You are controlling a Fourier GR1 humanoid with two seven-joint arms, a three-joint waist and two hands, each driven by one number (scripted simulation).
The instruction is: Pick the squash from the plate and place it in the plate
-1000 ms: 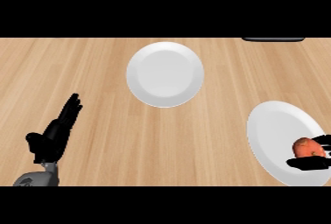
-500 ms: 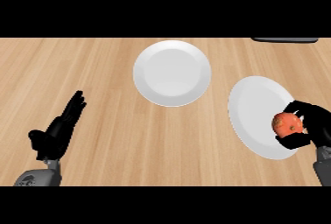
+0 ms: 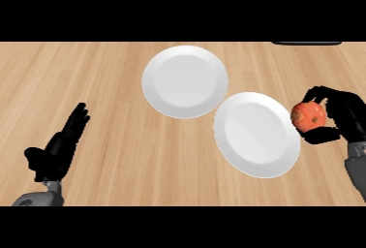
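The squash is orange and rather round, its long axis nearly upright; I cannot tell which way its stem points. It is near the right edge of the counter, beside the right rim of the nearer plate, inside the curled fingers of the right hand. The counter is light wood. There are two white plates; the farther plate overlaps the nearer one in view. The left hand rests at the counter's near left, fingers straight.

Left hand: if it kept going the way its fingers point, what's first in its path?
Bare wooden counter, as far as the head view shows. The open left hand points up and slightly right, likely passing left of the upper white plate, though depth is unclear.
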